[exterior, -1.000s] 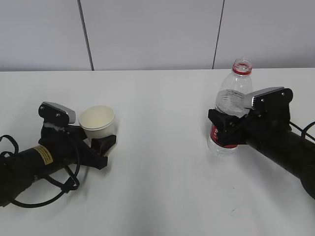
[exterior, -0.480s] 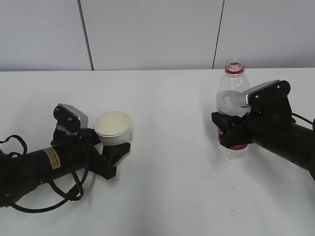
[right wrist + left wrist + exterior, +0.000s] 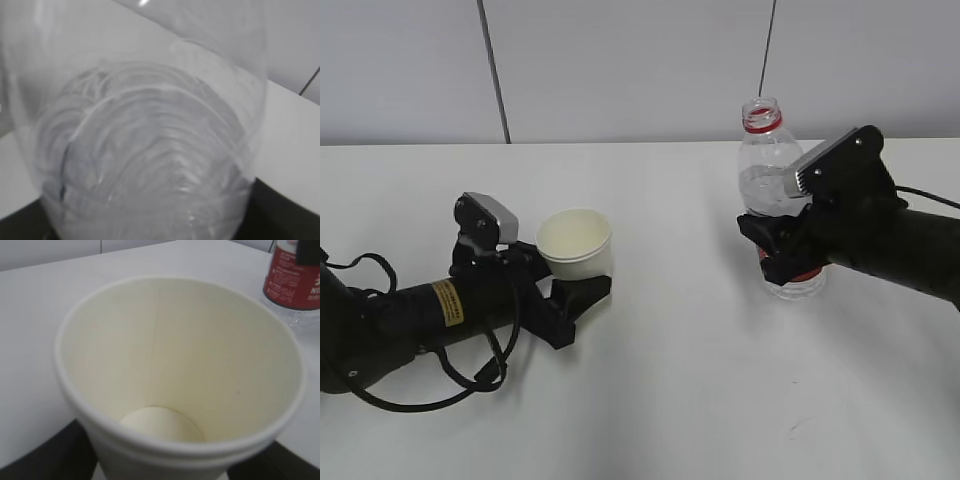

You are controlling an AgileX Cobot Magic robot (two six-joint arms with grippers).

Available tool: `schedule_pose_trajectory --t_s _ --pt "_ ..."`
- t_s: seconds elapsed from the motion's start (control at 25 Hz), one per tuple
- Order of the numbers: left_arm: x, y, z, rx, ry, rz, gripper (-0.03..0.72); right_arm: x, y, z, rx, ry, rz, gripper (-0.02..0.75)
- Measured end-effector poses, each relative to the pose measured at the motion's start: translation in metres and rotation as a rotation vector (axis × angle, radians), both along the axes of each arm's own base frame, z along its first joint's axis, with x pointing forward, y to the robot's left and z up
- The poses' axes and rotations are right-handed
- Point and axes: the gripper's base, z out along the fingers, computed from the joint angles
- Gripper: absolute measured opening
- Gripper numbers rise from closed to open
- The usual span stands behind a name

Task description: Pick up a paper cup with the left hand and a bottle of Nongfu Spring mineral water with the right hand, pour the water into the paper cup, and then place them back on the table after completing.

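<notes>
**Q:** Claw state, exterior view?

**A:** My left hand [image 3: 582,290] pinches the paper cup [image 3: 575,243] at its lower wall, mouth up. My right hand [image 3: 782,252] clamps the bottle [image 3: 772,190] around its red label. The bottle leans to the left, cap off, long axis tilted. Both look lifted just clear of the table [image 3: 670,400], though contact is hard to rule out.

**Q:** Key relation?

**A:** The cup lies to the bottle's left, well apart, with bare table between them. The bottle neck must tip leftward over the cup's rim, so I judge the gap must close first.

**Q:** Left wrist view?

**A:** The cup [image 3: 180,375] fills the frame, empty and dry inside. The bottle's red label [image 3: 295,275] shows at the upper right. My fingers are mostly hidden beneath the cup.

**Q:** Right wrist view?

**A:** The bottle [image 3: 145,145] is pressed close to the lens; the water [image 3: 145,165] sits low in it. The jaws are partly in sight at the bottom corners here.
</notes>
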Motion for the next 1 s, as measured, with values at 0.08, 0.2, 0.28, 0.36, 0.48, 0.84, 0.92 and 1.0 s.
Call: schedule_pose_trajectory --t_s 0.08,0.2,0.28,0.36,0.48,0.84,0.92,1.0 --pt "0.003 -0.002 0.002 -0.008 -0.007 -0.018 0.446 0.005 0.001 0.004 -0.036 0.004 0.013 0.449" --pt "0.005 -0.005 0.004 -0.015 -0.013 -0.04 0.445 0.014 0.001 0.009 -0.078 0.011 0.018 0.449" --pt "0.005 -0.006 0.005 -0.021 -0.009 -0.051 0.445 0.019 0.001 0.013 -0.098 0.01 0.02 0.449" --pt "0.006 -0.007 0.006 -0.031 -0.001 -0.062 0.445 0.022 0.003 0.016 -0.123 0.009 0.033 0.448" --pt "0.008 -0.01 0.008 -0.046 0.01 -0.09 0.445 0.027 0.007 0.02 -0.166 0.016 0.048 0.447" --pt "0.017 -0.021 0.014 -0.035 0.069 -0.199 0.431 0.044 0.013 0.04 -0.284 -0.024 0.082 0.447" --pt "0.018 -0.022 0.014 -0.032 0.07 -0.21 0.417 0.046 0.014 0.042 -0.296 -0.029 0.083 0.447" --pt "0.018 -0.022 0.014 -0.032 0.073 -0.213 0.416 0.048 0.016 0.045 -0.316 -0.044 0.098 0.447"
